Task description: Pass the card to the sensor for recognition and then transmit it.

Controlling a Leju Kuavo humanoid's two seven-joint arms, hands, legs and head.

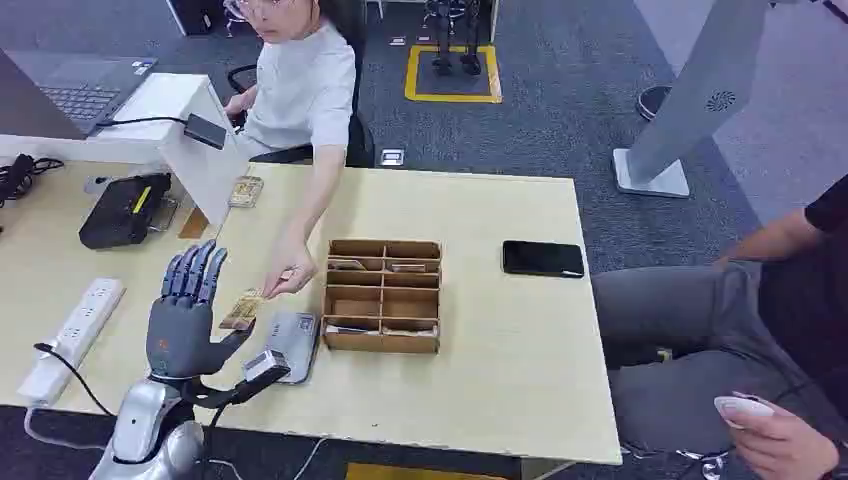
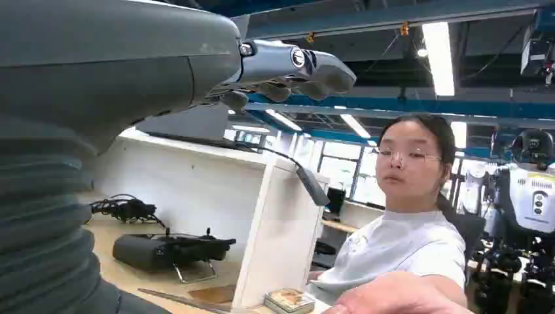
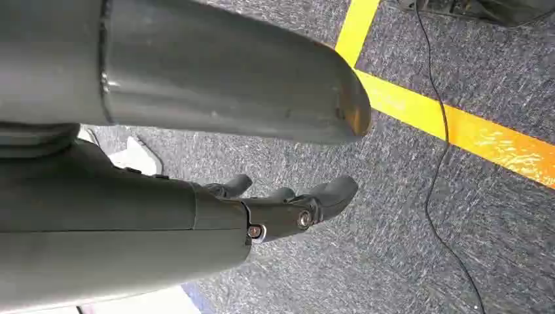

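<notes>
The left hand (image 1: 186,315) is raised with fingers spread and grasps nothing, while a person's hand (image 1: 290,277) holds the card (image 1: 242,309) out just beside its thumb, above the grey sensor (image 1: 290,343) that lies against the wooden organiser box (image 1: 383,296). Judging by this, the card is not yet taken, so scanning and passing on remain. The right hand (image 3: 288,203) hangs over the floor, open and holding nothing; whether the card touches the thumb is hard to tell.
</notes>
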